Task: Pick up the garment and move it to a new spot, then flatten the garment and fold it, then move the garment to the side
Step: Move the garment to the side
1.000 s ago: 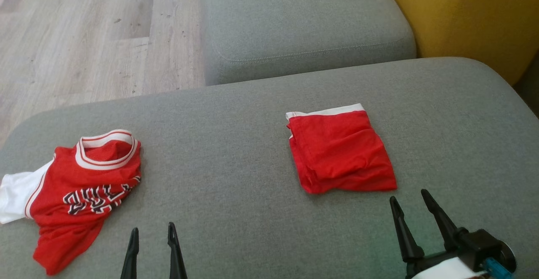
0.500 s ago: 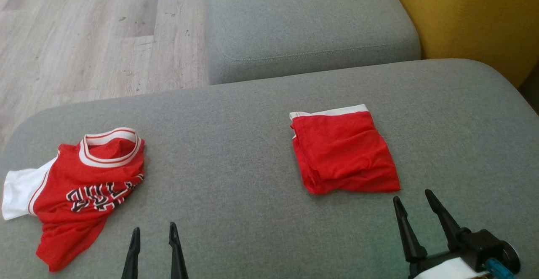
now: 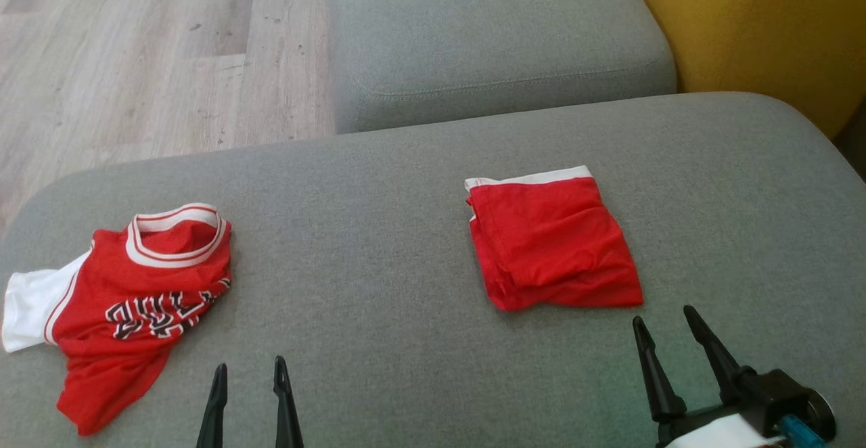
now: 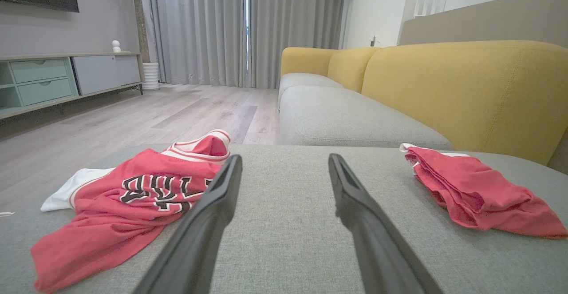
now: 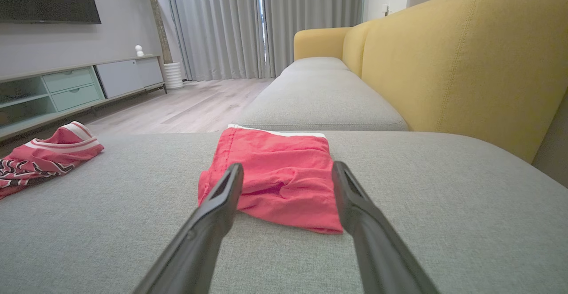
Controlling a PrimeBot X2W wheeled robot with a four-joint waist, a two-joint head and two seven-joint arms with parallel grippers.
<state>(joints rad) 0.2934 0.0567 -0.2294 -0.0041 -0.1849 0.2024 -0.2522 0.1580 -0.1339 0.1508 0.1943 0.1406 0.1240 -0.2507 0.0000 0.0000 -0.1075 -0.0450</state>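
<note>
- Big grey seat cushion [image 3: 379, 299]: both garments lie on it, both grippers over it.
- Yellow sofa back [image 3: 758, 21] far R; wood floor [image 3: 135, 62] far L.
- Red jersey [image 3: 135, 279]: crumpled, not folded, on cushion's L side, white collar rim up, lettering showing.
- Red shorts [image 3: 551, 245]: folded square w/ white band, R of centre, well apart from jersey.
- R gripper [image 3: 663, 315]: fingers spread, empty, near shorts' front edge, not touching.
- L gripper [image 3: 249, 364]: fingers spread, empty, just R of jersey.

Spread right claw [image 5: 287, 166], folded red shorts [image 5: 275, 152] ahead, grey cushion [image 5: 443, 205]
</note>
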